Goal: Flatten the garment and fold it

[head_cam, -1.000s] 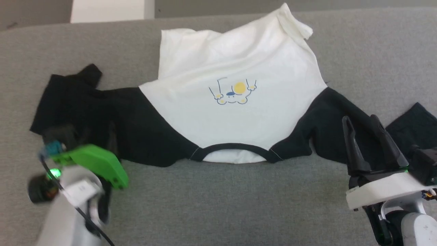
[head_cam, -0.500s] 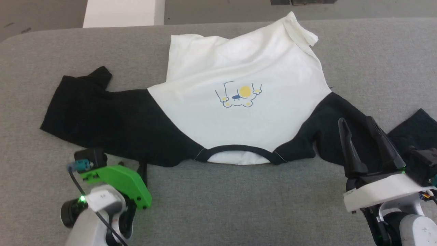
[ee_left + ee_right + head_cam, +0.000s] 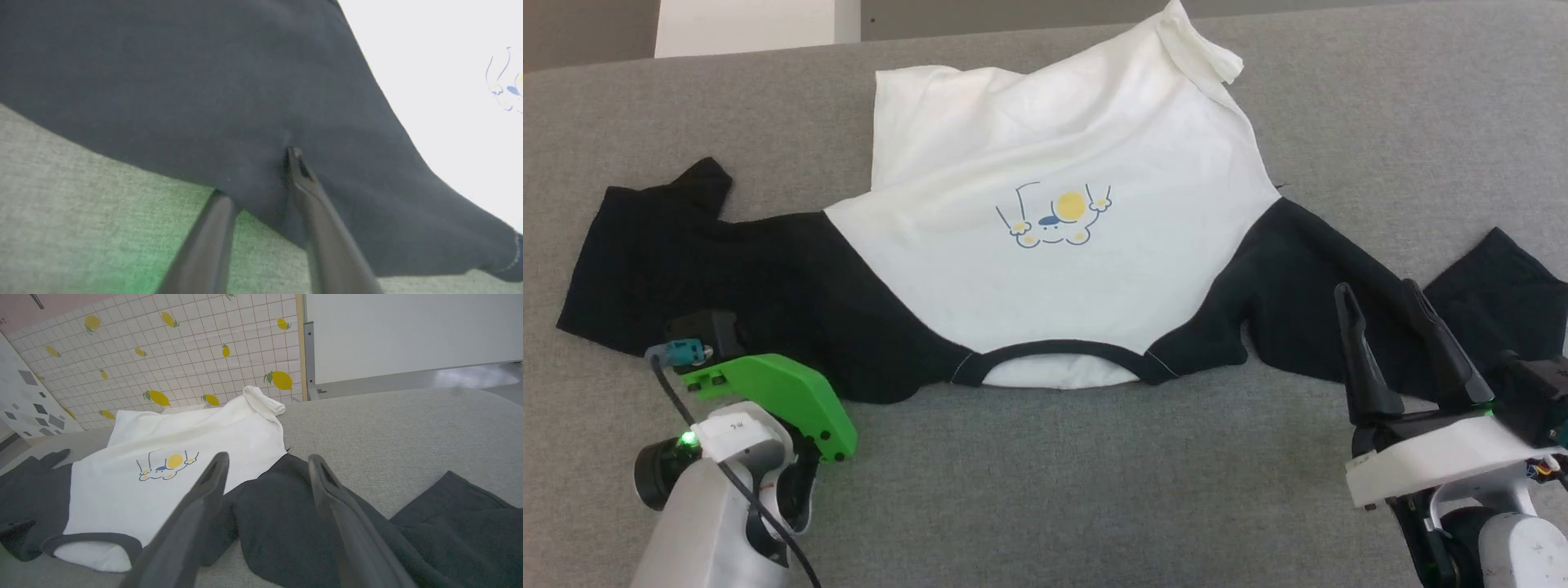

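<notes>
The garment (image 3: 1054, 147) lies spread on a grey padded surface (image 3: 1045, 474), with its black collar band (image 3: 1054, 351) nearest me and the cartoon print (image 3: 1054, 219) face up. Its white hem is rumpled and turned over at the far right corner (image 3: 1205, 49). My left gripper (image 3: 253, 171) is at the near edge of the left black sleeve (image 3: 686, 245). One finger is slipped under the cloth and the other finger (image 3: 302, 183) rests on top, the jaws partly closed but still apart. My right gripper (image 3: 1376, 290) hovers open over the right black sleeve (image 3: 1307, 278), holding nothing.
The grey surface's far edge (image 3: 768, 57) runs along the top of the head view, with a white panel (image 3: 756, 24) behind it. In the right wrist view, a lemon-patterned tiled wall (image 3: 184, 347) and a white board (image 3: 408, 330) stand beyond the surface.
The head camera has shifted. My left gripper lowered to the near edge of the left sleeve, and its jaws narrowed around the cloth. The right gripper stayed open and still.
</notes>
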